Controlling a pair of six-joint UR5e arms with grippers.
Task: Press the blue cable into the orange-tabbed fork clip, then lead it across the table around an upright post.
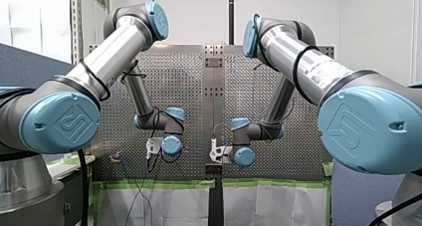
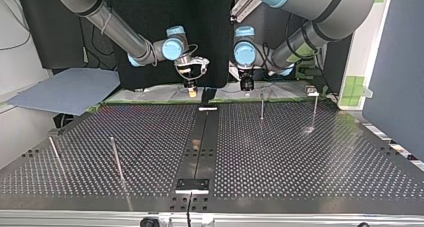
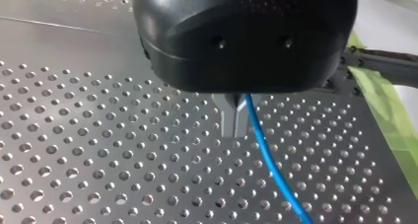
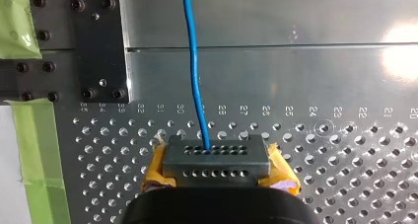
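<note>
The blue cable (image 3: 266, 150) runs out from my left gripper (image 3: 234, 131), whose two metal fingers are pressed together on it just above the perforated table. Further along, the cable (image 4: 193, 61) ends in my right gripper (image 4: 216, 161), whose orange-padded fingers hold the grey block with holes that it runs into. In the top view both grippers hover side by side at the far edge, my right (image 2: 191, 91) at the view's left and my left (image 2: 245, 86) at its right. A small clip-like part (image 2: 313, 93) sits near the far right corner; I cannot make out its tab.
Thin upright posts stand on the table: two in the far right part (image 2: 261, 107) (image 2: 314, 112) and two in the near left part (image 2: 116, 159) (image 2: 55, 154). A dark plate (image 4: 97, 46) is bolted by the green-taped table edge (image 4: 34, 150).
</note>
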